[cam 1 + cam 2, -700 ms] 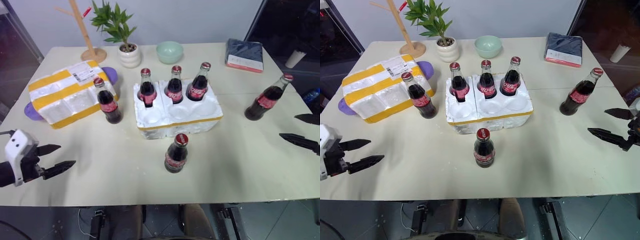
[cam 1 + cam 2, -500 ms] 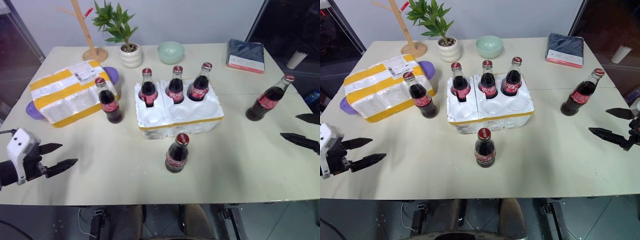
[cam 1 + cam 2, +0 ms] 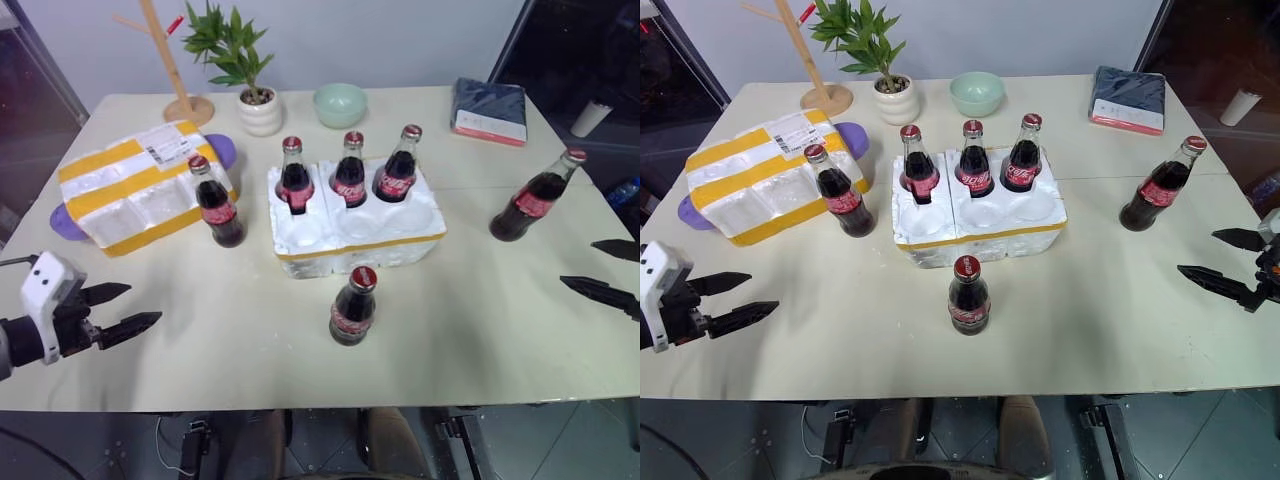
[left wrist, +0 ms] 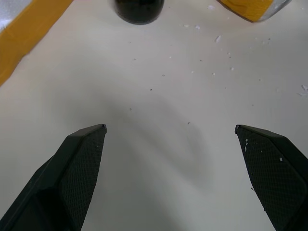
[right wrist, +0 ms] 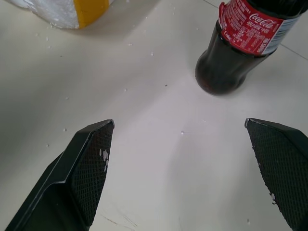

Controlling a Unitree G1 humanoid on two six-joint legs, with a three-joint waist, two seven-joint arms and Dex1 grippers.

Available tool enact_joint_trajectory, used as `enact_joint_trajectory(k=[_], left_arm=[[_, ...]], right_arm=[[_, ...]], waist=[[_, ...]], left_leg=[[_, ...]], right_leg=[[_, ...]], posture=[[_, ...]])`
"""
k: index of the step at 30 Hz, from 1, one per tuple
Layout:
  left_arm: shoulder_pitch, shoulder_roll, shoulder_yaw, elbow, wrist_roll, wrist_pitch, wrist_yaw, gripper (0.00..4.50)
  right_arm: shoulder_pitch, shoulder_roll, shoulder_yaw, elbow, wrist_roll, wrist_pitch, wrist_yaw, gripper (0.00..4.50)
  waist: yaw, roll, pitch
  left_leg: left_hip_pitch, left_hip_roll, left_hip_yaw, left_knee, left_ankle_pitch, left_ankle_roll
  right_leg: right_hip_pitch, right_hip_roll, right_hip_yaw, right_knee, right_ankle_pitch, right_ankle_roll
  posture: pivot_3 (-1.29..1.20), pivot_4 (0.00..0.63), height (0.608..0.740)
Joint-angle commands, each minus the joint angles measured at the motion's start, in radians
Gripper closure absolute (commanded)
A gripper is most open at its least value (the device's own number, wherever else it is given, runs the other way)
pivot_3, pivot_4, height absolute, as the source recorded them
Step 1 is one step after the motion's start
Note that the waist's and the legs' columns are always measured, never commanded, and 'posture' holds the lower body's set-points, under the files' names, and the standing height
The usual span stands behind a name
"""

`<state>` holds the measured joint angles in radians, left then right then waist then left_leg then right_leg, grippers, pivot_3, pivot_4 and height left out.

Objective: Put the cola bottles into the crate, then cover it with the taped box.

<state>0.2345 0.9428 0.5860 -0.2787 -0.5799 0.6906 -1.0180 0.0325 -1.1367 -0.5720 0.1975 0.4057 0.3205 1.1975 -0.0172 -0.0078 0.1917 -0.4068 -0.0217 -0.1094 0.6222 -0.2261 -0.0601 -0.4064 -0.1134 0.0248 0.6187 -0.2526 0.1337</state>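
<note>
Foam crate (image 3: pixel 355 228) holds three cola bottles (image 3: pixel 349 170); three wait on the surface (image 3: pixel 250 300). Both tools, left (image 3: pixel 133 307) and right (image 3: pixel 605 268), gape empty — grip the right-edge bottle (image 3: pixel 535 197) low, upright.

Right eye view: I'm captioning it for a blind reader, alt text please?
Three cola bottles stand in the crate; three more stand loose on the table. The taped box lies left, and both open claws, left and right, hold nothing.

The left end effector (image 3: pixel 128 309) has a white housing and two tapering black fingers (image 4: pixel 77 168) with cross-hatched inner pads.
</note>
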Motion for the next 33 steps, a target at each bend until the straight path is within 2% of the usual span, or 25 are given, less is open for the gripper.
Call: enact_joint_trajectory(k=[1, 4, 10, 14, 18, 24, 33], left_arm=[[-0.037, -0.013, -0.007, -0.007, -0.006, -0.028, 0.019, 0.02], [-0.113, -0.047, -0.009, 0.015, -0.017, -0.040, 0.068, 0.02], [-0.288, -0.063, -0.053, 0.066, -0.063, -0.003, 0.092, 0.02], [-0.441, -0.059, -0.147, 0.172, -0.038, -0.018, 0.078, 0.02], [-0.605, -0.098, -0.272, 0.313, 0.021, -0.073, 0.064, 0.02], [-0.788, -0.202, -0.399, 0.541, 0.133, -0.201, 0.084, 0.02], [-0.899, -0.277, -0.475, 0.702, 0.211, -0.301, 0.053, 0.02]], right_arm=[[-0.002, -0.006, -0.061, -0.017, 0.014, -0.006, -0.004, 0.00], [-0.010, -0.017, -0.074, -0.028, 0.040, 0.044, 0.005, 0.00], [-0.014, -0.057, -0.189, -0.250, 0.215, 0.286, 0.077, 0.00], [-0.055, -0.084, -0.237, -0.425, 0.369, 0.446, 0.089, 0.00], [-0.108, -0.096, -0.249, -0.573, 0.522, 0.565, 0.059, 0.00], [-0.174, -0.086, -0.251, -0.689, 0.668, 0.656, -0.026, 0.00], [-0.211, -0.084, -0.239, -0.761, 0.814, 0.696, -0.134, 0.00]], waist=[[0.000, 0.000, 0.000], [0.003, 0.000, 0.000], [0.002, 0.000, 0.000], [0.002, 0.000, 0.000], [0.006, 0.000, 0.000], [0.007, -0.002, 0.000], [0.004, -0.003, 0.000]], left_leg=[[0.000, 0.000, 0.000, 0.000, 0.000, 0.000], [0.000, 0.000, 0.000, 0.001, 0.000, 0.000], [0.000, 0.000, 0.000, 0.002, 0.000, 0.000], [0.001, 0.000, 0.000, 0.003, 0.000, 0.000], [0.000, 0.000, -0.001, 0.006, 0.000, 0.000], [0.000, -0.001, -0.002, 0.008, 0.000, 0.000], [0.000, -0.001, -0.002, 0.008, 0.000, 0.000]], right_leg=[[0.000, 0.000, 0.000, 0.000, 0.000, 0.000], [0.001, 0.000, 0.000, 0.000, 0.000, 0.000], [0.001, 0.000, 0.000, 0.002, 0.001, 0.001], [0.001, 0.001, 0.000, 0.004, 0.002, 0.004], [0.001, 0.001, 0.000, 0.006, 0.002, 0.004], [0.002, 0.001, 0.000, 0.006, 0.002, 0.005], [-0.001, 0.001, 0.000, 0.010, 0.003, 0.006]], posture=[[0.00, 0.150, 0.739], [0.00, 0.150, 0.739], [0.00, 0.150, 0.739], [0.00, 0.150, 0.739], [0.00, 0.150, 0.739], [0.00, 0.150, 0.739], [0.00, 0.150, 0.739]])
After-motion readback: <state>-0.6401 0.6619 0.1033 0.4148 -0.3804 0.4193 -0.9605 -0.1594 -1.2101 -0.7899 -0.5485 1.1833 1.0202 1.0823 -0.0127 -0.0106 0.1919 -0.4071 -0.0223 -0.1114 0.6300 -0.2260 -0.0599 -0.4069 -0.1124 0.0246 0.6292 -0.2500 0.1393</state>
